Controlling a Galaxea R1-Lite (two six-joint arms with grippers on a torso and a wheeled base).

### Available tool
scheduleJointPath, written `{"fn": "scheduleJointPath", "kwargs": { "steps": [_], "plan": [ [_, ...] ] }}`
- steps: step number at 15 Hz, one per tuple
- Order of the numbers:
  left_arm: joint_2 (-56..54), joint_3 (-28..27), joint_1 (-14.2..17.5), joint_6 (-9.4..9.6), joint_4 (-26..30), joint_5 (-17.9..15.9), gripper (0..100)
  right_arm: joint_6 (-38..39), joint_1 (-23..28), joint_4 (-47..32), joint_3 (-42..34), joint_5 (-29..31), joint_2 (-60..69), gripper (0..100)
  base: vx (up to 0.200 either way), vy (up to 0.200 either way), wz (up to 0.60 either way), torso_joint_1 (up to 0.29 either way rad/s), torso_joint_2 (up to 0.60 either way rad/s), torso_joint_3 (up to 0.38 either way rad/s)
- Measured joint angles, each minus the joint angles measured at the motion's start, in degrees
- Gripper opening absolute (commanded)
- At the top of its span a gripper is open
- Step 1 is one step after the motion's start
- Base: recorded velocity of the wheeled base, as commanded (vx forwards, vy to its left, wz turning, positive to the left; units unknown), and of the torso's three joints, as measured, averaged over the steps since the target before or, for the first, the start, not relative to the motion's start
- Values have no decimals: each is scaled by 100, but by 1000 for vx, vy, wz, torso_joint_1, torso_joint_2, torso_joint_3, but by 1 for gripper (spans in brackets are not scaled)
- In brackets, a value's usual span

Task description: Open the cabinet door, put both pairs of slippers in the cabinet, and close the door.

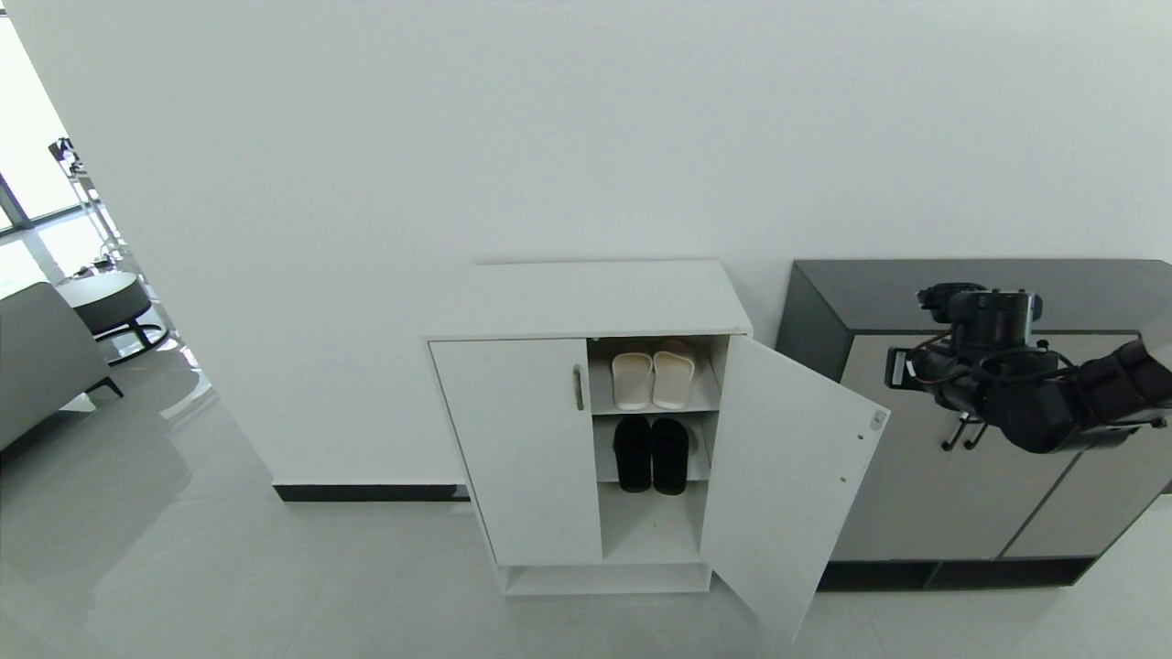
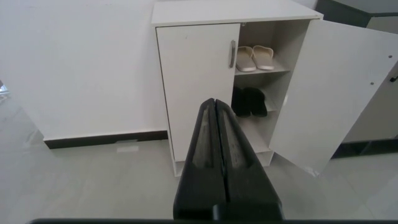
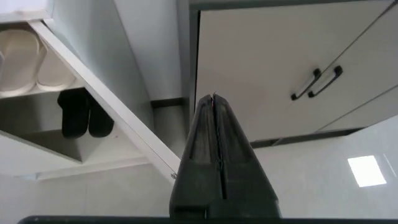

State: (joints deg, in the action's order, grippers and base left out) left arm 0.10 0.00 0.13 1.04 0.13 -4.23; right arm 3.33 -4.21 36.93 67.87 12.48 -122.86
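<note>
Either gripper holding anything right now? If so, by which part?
Nothing held: left gripper and right gripper both have fingers shut together, empty.

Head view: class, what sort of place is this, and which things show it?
Probably a home entrance hall: a white shoe cabinet stands open with cream slippers and black slippers on its shelves, a grey sideboard beside it, and a sofa further off.

At my three o'clock stands a grey sideboard [image 1: 916, 494]; at nine o'clock, a grey sofa [image 1: 37, 366] beside a round table [image 1: 101, 297].
</note>
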Motion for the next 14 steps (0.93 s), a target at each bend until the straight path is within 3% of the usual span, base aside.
{"fn": "scheduleJointPath", "kwargs": {
  "steps": [14],
  "plan": [
    [0, 0, 0, 2, 0, 0, 0, 1, -1, -112, 96, 7, -667, 0, 0, 0, 0, 0, 0, 0]
  ]
}}
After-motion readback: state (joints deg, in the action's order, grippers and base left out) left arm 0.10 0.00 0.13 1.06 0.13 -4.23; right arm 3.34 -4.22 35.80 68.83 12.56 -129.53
